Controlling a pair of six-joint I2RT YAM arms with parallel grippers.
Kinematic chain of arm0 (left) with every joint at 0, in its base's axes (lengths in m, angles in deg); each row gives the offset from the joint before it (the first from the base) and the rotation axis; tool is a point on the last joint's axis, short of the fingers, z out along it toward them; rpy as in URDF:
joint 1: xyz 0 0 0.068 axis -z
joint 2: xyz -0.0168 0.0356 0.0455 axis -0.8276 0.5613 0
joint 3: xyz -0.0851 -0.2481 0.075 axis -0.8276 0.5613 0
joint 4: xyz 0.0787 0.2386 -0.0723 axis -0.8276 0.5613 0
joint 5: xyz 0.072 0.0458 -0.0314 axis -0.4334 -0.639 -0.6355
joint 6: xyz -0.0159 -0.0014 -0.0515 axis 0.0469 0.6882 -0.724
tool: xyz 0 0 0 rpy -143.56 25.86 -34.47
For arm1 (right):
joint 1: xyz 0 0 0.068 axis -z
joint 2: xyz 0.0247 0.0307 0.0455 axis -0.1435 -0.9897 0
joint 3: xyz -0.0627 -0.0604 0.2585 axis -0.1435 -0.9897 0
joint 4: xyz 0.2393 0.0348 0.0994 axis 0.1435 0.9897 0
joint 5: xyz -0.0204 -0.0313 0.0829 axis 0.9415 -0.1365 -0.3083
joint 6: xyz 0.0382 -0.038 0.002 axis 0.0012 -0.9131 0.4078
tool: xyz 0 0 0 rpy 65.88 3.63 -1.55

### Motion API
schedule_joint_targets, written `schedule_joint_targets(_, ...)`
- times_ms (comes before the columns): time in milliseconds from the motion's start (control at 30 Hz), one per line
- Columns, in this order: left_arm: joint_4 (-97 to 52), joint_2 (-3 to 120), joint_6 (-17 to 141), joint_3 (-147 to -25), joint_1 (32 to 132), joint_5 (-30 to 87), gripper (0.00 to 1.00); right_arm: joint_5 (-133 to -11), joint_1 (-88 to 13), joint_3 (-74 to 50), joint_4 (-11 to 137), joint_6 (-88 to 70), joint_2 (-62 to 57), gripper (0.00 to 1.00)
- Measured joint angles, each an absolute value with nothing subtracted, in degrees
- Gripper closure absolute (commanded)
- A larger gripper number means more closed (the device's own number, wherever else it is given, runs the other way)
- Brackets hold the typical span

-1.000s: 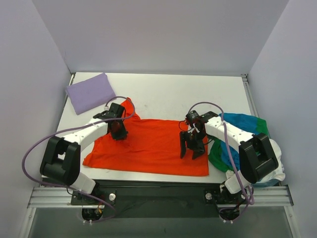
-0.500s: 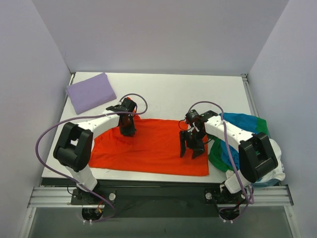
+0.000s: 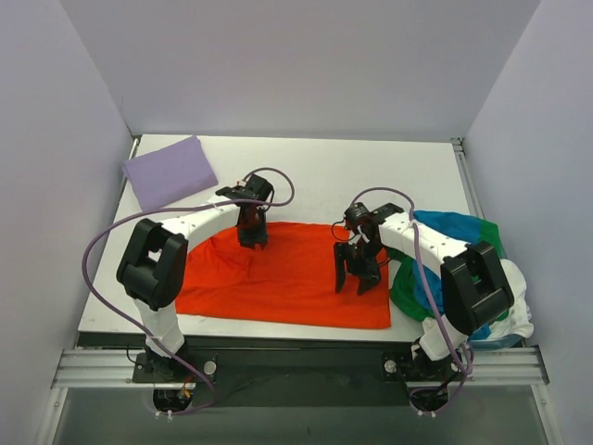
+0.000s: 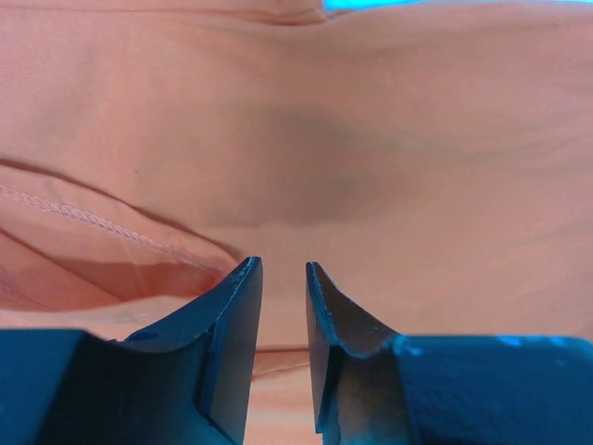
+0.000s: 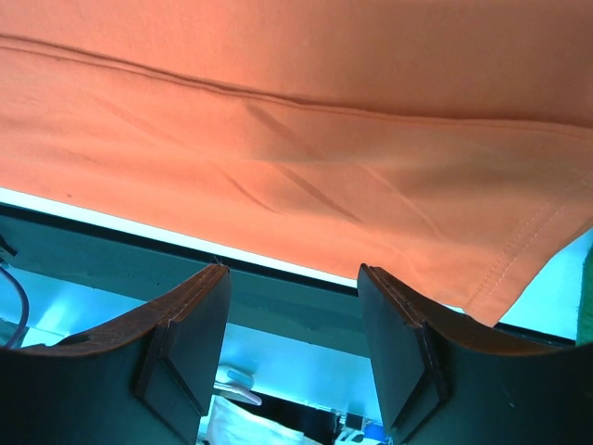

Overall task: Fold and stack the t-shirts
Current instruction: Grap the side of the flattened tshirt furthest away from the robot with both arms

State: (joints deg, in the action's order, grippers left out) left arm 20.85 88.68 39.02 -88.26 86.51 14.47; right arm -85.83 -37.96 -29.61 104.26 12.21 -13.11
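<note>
On the white table (image 3: 371, 176), centre front: one orange-red shirt (image 3: 287, 283), spread flat with its long side running left to right and its near hem close to the table's front edge. The left part was rumpled, and a stitched fold stood up there.

Item, left gripper (image 3: 252, 236): it was set low over the far edge of the orange-red shirt, left of centre. In the wrist view (image 4: 281, 269) its fingers (image 4: 236, 324) stood a narrow gap apart with nothing between them. Orange cloth (image 4: 417, 139) filled the ground beyond, with the fold just to their left.

Item, right gripper (image 3: 359, 278): it hung above the right part of the same shirt. Its jaws were spread wide and empty (image 5: 292, 273), and the shirt's near hem and corner (image 5: 278, 93) lay under them.

Item, lavender shirt (image 3: 170, 172): folded into a flat block at the far left corner, well apart from both grippers.

Item, heap at the right edge: blue shirt (image 3: 454, 227), green shirt (image 3: 401, 295) and white shirt (image 3: 514, 315) were bunched together unfolded. The green one touched the right end of the orange-red shirt. The right arm arched over this heap and hid part of it.

Obstructions: a purple cable (image 3: 102, 250) looped out from each arm, and the left arm curved over the shirt's left end. Plain walls (image 3: 296, 65) closed three sides, and a metal rail (image 3: 296, 366) ran along the front.
</note>
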Motion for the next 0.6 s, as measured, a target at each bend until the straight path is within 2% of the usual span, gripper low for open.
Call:
schedule_joint_targets(133,21.87,87.56,38.41,-89.74,87.12,14.25,0.55,-85.85,-37.96,-28.98,104.28,11.86,-13.72,0.42)
schedule_joint_targets(267,23.38,81.47,37.82,-90.86,87.19,12.3,0.46,-85.85,-37.96,-28.43,104.37,11.4,-14.46,0.42)
schedule_joint_targets(400,24.08,71.37,36.2,-90.18,85.72,10.58,0.45,-85.85,-37.96,-28.19,104.43,10.98,-14.88,0.42)
schedule_joint_targets(600,23.71,56.9,34.45,-74.38,77.09,10.25,0.44,-85.83,-37.96,-27.43,104.57,10.11,-15.23,0.42)
